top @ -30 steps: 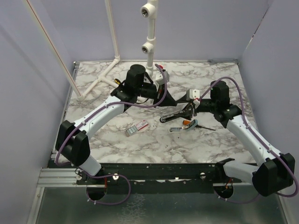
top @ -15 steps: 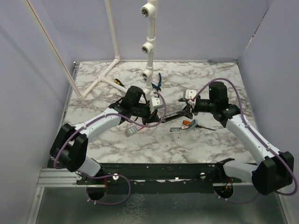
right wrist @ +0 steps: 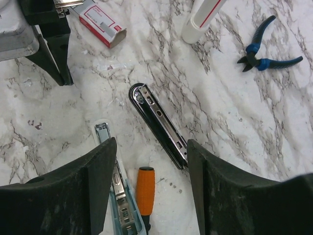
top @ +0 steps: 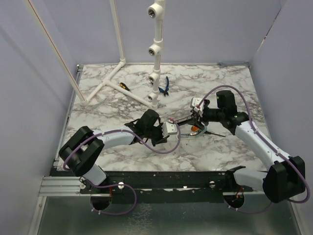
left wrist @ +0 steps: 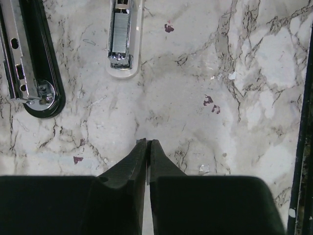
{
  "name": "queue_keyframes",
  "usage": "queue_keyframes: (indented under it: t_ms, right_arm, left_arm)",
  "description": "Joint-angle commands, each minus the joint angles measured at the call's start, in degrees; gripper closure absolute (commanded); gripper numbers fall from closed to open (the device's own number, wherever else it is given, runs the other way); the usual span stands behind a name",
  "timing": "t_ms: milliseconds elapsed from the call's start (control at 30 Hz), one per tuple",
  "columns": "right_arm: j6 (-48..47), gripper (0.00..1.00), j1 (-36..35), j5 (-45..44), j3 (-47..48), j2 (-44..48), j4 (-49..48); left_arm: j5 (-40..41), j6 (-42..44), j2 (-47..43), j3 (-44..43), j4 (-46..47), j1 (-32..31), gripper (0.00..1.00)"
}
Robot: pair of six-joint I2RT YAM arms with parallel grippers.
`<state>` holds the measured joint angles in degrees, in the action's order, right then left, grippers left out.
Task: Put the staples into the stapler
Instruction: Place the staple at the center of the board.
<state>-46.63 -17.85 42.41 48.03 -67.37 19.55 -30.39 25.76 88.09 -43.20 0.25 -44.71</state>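
Note:
The black stapler [right wrist: 159, 125] lies open on the marble, its metal channel facing up; it also shows in the left wrist view [left wrist: 29, 58] and as a thin dark bar from above [top: 182, 121]. My right gripper [right wrist: 151, 143] hangs open over it, one finger above the pale teal bar [right wrist: 115, 186] and the other by the stapler's end. My left gripper [left wrist: 146, 142] is shut, low over bare marble just short of the stapler. A thin pale line shows between its pads; I cannot tell what it is. The white and red staples box [right wrist: 100, 22] lies beside the left fingers [right wrist: 54, 58].
An orange-handled screwdriver [right wrist: 145, 191] lies between the teal bar and the stapler. Blue pliers [top: 164, 88] and a white pipe stand [top: 155, 49] are at the back, with a yellow screwdriver [top: 124, 85] to their left. The left arm lies low across the table front.
My left arm has come down from high above the middle of the table, bringing its gripper close to the stapler. The right gripper has shifted only slightly.

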Motion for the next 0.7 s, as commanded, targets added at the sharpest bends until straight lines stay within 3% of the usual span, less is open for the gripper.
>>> queue_keyframes:
  t_ms: [0,133,400,667]
  right_arm:
    - [-0.9,0.36,0.5,-1.8,-0.1,-1.9,1.2]
    - [-1.3,0.36,0.5,-2.1,-0.2,-2.8,1.1]
    - [-1.7,0.36,0.5,-2.3,-0.3,-3.4,1.4]
    - [-2.2,0.36,0.5,-1.2,-0.2,-3.6,2.2]
  left_arm:
    - [2.1,-0.2,1.5,0.7,4.1,-0.9,0.85]
    - [1.4,0.7,0.7,1.6,4.1,-1.0,0.66]
    - [0.7,6.3,-2.9,0.2,-2.5,-0.9,0.56]
    - [-5.6,27.8,-0.3,-3.4,-15.2,1.4,0.45]
